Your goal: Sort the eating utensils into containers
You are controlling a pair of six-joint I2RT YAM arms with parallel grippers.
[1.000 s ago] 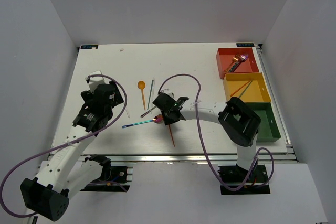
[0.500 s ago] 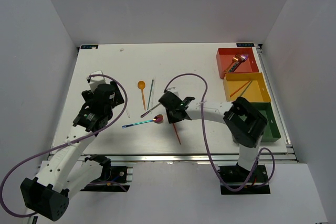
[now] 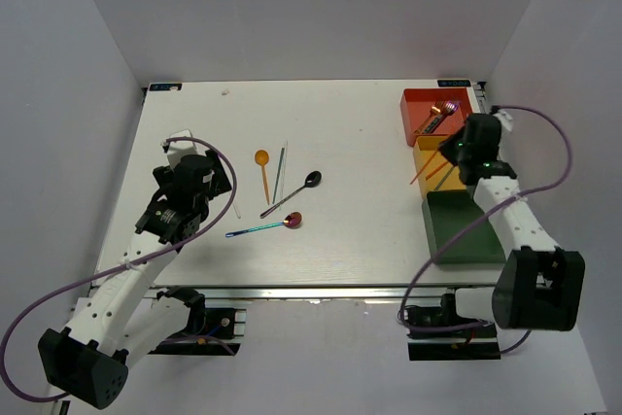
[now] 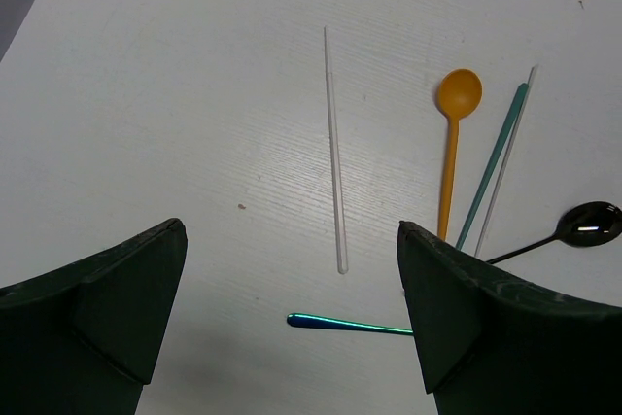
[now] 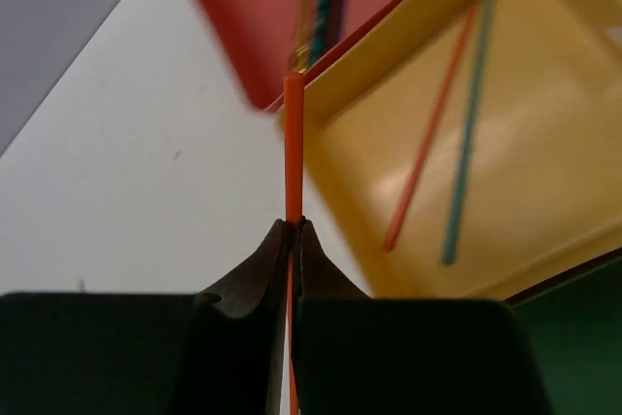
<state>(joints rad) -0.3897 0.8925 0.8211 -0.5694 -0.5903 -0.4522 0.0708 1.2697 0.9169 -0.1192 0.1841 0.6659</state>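
Observation:
My right gripper (image 5: 293, 224) is shut on a thin red-orange chopstick (image 5: 293, 143) above the far edge of the yellow tray (image 5: 525, 172), which holds an orange chopstick (image 5: 428, 133) and a teal one (image 5: 466, 133). From above, that gripper (image 3: 455, 151) hangs between the red tray (image 3: 437, 109) and the green tray (image 3: 466, 230). My left gripper (image 4: 292, 230) stands open over the table, nothing between its fingers. Ahead of it lie a white chopstick (image 4: 334, 162), an orange spoon (image 4: 453, 133), a teal chopstick (image 4: 494, 164), a black spoon (image 4: 583, 224) and an iridescent spoon's handle (image 4: 345, 323).
The three trays stand in a row along the table's right edge, and the red one holds a few utensils (image 3: 434, 120). The loose utensils lie in a cluster left of the table's middle (image 3: 277, 191). White walls close in the table on three sides.
The right gripper shut on the red-orange chopstick at the table's middle and carried it right to the yellow tray. The black spoon now shows. The left arm has not moved.

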